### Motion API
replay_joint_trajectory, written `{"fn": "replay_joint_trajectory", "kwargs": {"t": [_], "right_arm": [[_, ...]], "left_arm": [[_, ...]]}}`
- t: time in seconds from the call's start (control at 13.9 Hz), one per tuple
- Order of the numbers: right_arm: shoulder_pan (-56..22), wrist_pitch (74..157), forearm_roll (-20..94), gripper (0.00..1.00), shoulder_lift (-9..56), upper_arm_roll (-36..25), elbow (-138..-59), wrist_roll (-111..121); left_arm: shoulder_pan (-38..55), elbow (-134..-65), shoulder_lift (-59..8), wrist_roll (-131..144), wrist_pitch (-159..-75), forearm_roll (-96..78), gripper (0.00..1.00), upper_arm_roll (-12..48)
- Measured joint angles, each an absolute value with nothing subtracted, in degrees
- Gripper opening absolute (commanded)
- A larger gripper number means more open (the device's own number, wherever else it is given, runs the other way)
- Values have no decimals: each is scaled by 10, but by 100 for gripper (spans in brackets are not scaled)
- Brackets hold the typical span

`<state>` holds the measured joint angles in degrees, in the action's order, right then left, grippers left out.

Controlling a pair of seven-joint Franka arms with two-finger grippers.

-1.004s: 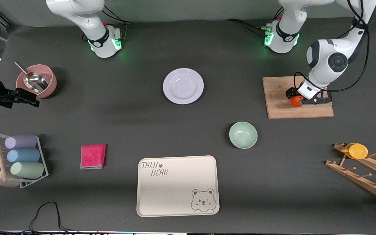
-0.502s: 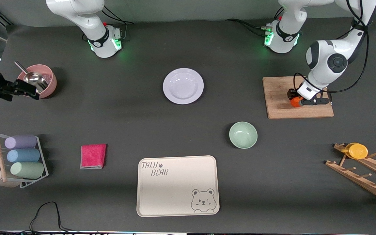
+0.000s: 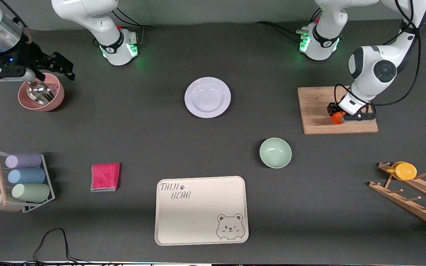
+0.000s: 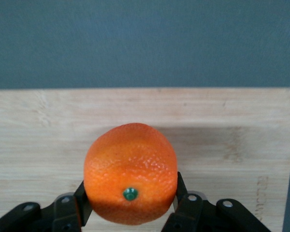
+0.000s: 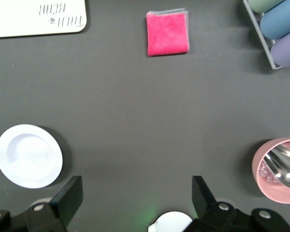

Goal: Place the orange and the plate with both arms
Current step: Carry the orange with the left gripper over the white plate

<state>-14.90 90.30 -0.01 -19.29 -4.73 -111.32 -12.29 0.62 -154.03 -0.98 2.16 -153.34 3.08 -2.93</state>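
Front view: your left claw (image 3: 337, 115) is clamped on the orange (image 3: 336, 118) at the cutting board (image 3: 314, 107). The plate (image 3: 207, 97) lies on the surface (image 3: 154, 140), between the two arm bases. Your right claw (image 3: 56, 66) hangs above the pink bowl (image 3: 54, 101).

Left wrist view: both fingers (image 4: 83, 199) press the orange's (image 4: 130, 173) sides, board (image 4: 222, 130) underneath.

Right wrist view: the right claw (image 5: 137, 195) stands apart, gripping nothing, with the plate (image 5: 29, 155) and pink cloth (image 5: 167, 33) below.
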Motion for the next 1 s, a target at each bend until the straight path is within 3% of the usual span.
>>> {"fn": "replay_joint_trajectory", "kwargs": {"t": [0.29,0.65,1.0], "right_arm": [[-188,927,0,100,-270,-47,-1208,-157],[-191,928,21,100,-285,-63,-1246,-151],[-191,931,135,100,-284,-123,-1295,-65]], "left_arm": [[12,-1423,24,22,-1364,30,0,-24],[61,-1303,74,44,-1186,-55,0,13],[98,-1194,110,285,-1083,-87,0,204]]}}
